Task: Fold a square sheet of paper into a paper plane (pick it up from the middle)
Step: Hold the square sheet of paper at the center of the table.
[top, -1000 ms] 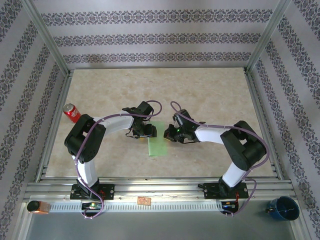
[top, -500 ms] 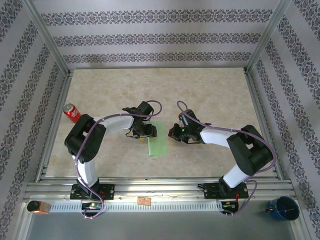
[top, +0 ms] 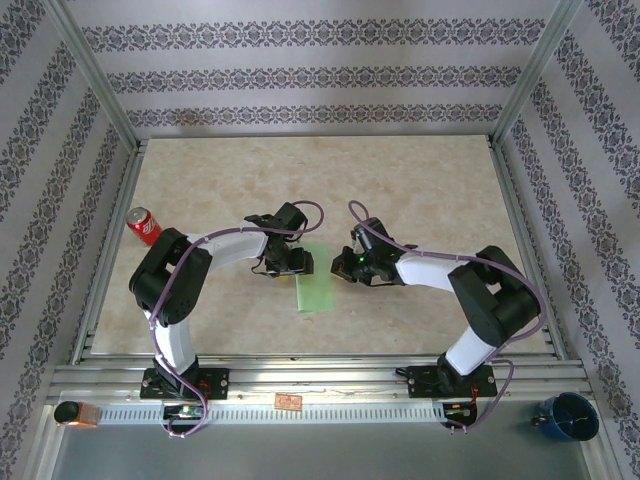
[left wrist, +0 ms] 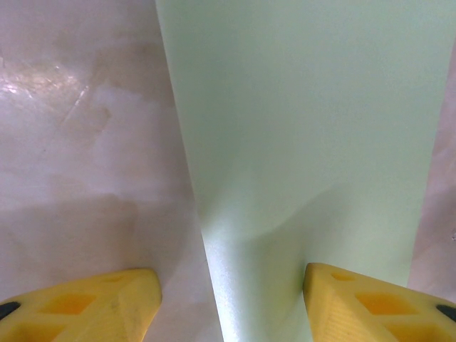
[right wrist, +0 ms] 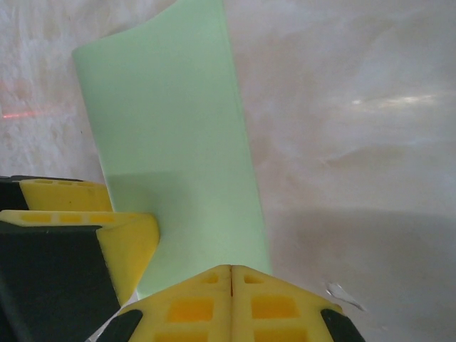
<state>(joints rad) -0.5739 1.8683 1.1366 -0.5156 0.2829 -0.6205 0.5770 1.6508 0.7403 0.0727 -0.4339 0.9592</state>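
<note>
The square sheet of paper (top: 317, 280) is light green and lies on the table folded into a long narrow strip, not a plane shape. My left gripper (top: 290, 262) stands open at the strip's far left edge. In the left wrist view one yellow finger (left wrist: 377, 306) rests on the paper (left wrist: 306, 142) and the other sits on bare table. My right gripper (top: 350, 265) is shut, and its joined tips (right wrist: 231, 274) sit at the strip's right edge over the paper (right wrist: 171, 142). The left gripper's fingers (right wrist: 121, 239) show beside them.
A red soda can (top: 143, 225) stands at the table's left edge. A blue cup (top: 567, 415) and a small amber jar (top: 75, 412) sit in front of the arm bases, off the table. Patterned walls and aluminium posts enclose the beige tabletop (top: 420, 190).
My right gripper drew slightly right away from the strip, then came back to its right edge. The left arm and the paper have not moved.
</note>
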